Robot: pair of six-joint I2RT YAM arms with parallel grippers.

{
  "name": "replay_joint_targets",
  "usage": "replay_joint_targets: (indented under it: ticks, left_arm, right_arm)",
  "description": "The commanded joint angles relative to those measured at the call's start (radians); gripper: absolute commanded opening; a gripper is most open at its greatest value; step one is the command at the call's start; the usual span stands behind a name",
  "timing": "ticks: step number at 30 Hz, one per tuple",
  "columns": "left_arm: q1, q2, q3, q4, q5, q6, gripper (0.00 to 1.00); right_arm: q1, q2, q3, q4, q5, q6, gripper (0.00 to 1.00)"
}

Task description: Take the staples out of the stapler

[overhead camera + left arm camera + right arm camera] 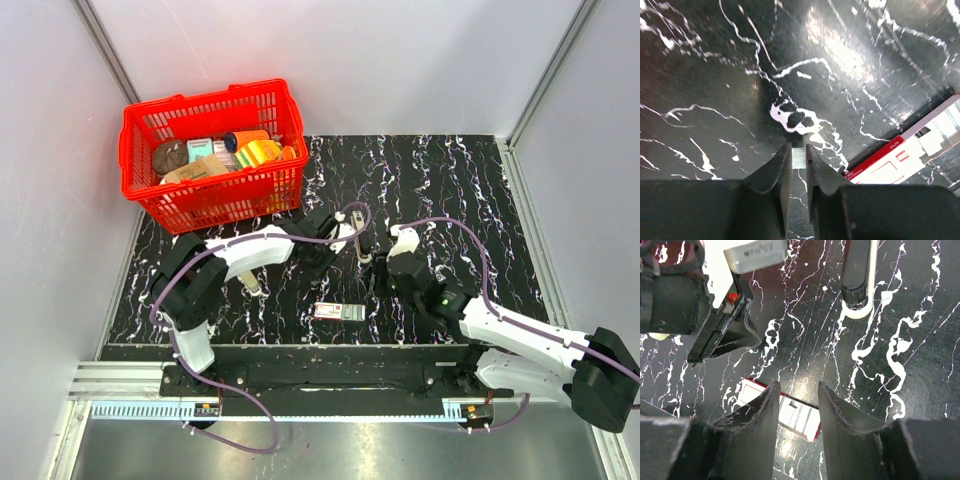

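stapler (855, 270): mid-desk, ahead of right claw (796, 390), which is open and empty. judged light, rigid, smooth; likely slides; hold by long sides. left claw (798, 150) pinched on thin silvery staple strip (799, 160).

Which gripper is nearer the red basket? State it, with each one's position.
Left. The left gripper, shut on a staple strip, sits just beyond the red basket's near right corner; the right gripper lies further right, nearer the bases.

Lit evenly from overhead, with soft shadows. Glaring off the glossy black table (840, 55) at far right in left wrist view; blurred and dark along both wrist views' near edges.
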Motion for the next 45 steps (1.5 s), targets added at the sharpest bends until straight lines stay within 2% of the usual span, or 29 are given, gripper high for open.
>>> replay_joint_targets:
  ticks: [1,7,10,14,19,22,25,29,32,38,45]
  left_arm:
    - [-0.005,0.015,0.089,0.021,-0.009,0.014,0.11]
    - [-0.002,0.012,0.147,0.013,-0.005,0.023,0.09]
    - [0.036,-0.027,0.213,-0.002,0.063,0.011,0.08]
    - [0.127,-0.082,0.357,-0.049,0.260,-0.026,0.08]
    - [0.240,-0.168,0.442,-0.024,0.660,-0.187,0.11]
    - [0.288,-0.206,0.413,0.099,0.888,-0.339,0.13]
    - [0.294,-0.244,0.333,0.257,1.024,-0.510,0.14]
    - [0.317,-0.307,0.192,0.638,1.117,-0.864,0.16]
    - [0.328,-0.326,0.135,0.876,1.144,-1.043,0.16]
    - [0.345,-0.344,0.090,1.056,1.154,-1.189,0.17]
    - [0.348,-0.357,0.070,1.086,1.149,-1.206,0.16]
  right_arm:
    - [0.004,-0.009,0.041,0.009,0.042,-0.019,0.42]
    - [0.003,-0.020,0.058,-0.008,0.049,-0.022,0.45]
    - [0.004,-0.046,0.069,-0.009,0.048,-0.026,0.49]
    - [0.004,-0.107,0.119,-0.012,0.031,-0.057,0.54]
    - [0.003,-0.152,0.249,-0.034,-0.006,-0.060,0.56]
    - [0.004,-0.128,0.345,-0.051,-0.059,-0.060,0.57]
    - [0.004,-0.115,0.401,-0.012,-0.107,-0.060,0.57]
    - [0.006,-0.088,0.443,0.064,-0.151,-0.008,0.59]
    - [0.003,-0.062,0.467,0.136,-0.194,0.023,0.61]
    - [0.004,-0.045,0.494,0.147,-0.210,0.046,0.61]
    - [0.001,-0.035,0.477,0.176,-0.214,0.083,0.58]
